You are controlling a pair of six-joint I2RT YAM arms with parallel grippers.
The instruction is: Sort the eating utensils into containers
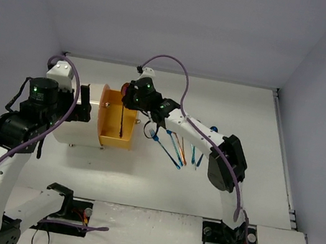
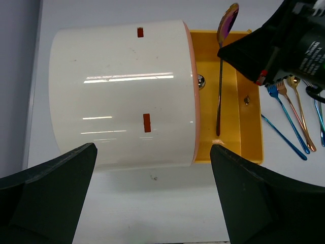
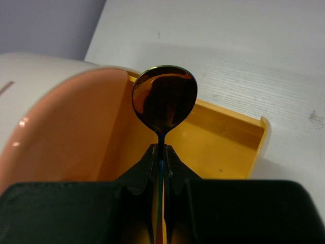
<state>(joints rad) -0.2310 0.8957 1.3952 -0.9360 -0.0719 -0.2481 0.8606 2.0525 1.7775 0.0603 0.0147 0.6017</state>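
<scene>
My right gripper [image 1: 129,105] is shut on an iridescent spoon [image 3: 164,100] by its neck, just under the bowl. It holds the spoon over the open orange drawer [image 1: 113,142]; the handle [image 2: 219,96] slants down into the drawer [image 2: 251,147], its tip near the floor. The drawer [image 3: 231,147] slides out of the cream-white drum cabinet [image 2: 122,91]. Several forks and spoons [image 1: 177,150], blue and gold-copper, lie on the table right of the drawer; some show in the left wrist view [image 2: 292,119]. My left gripper [image 2: 152,203] is open and empty, hovering over the table near the cabinet.
The cabinet's round orange front [image 3: 66,127] stands between the drum and the drawer, with a knob [image 2: 201,81] on the drawer side. A purple cable [image 1: 183,81] arches over the right arm. The table's far edge meets the wall [image 1: 172,72].
</scene>
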